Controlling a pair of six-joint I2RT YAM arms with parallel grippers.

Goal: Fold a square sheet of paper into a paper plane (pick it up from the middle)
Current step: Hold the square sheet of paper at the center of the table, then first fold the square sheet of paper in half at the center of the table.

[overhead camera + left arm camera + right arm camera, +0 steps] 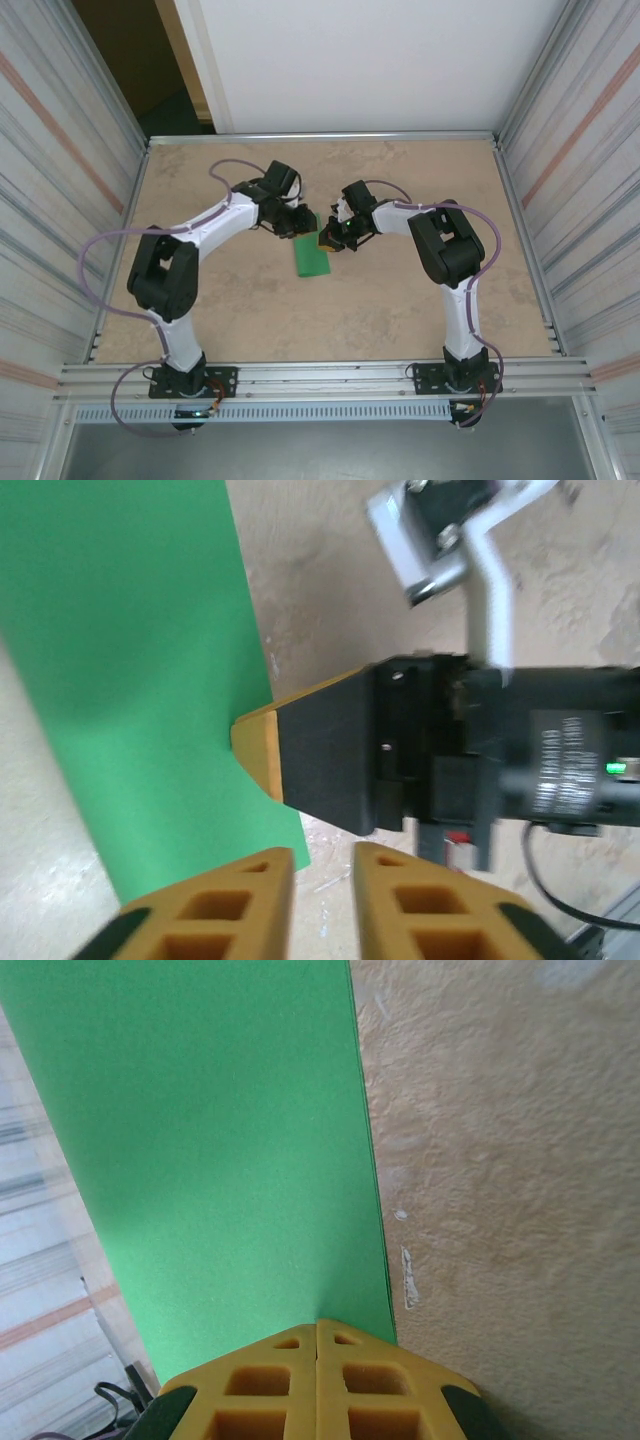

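Square sheet of paper (311, 255) pinched at one edge
Right gripper (318, 1325) clamped it, likely steadying the fold; left gripper (322, 852) stood narrow, empty

Beige mottled table (400, 300) with a metal rail border. One green paper sheet (311, 257) lies flat on it as a long rectangle. The right gripper (318, 1322) has its fingers together, tip touching the sheet's edge. The left gripper (325, 850) is just beside the sheet's corner. Small white scuffs (408, 1278) mark the bare table just right of the right gripper's tip.
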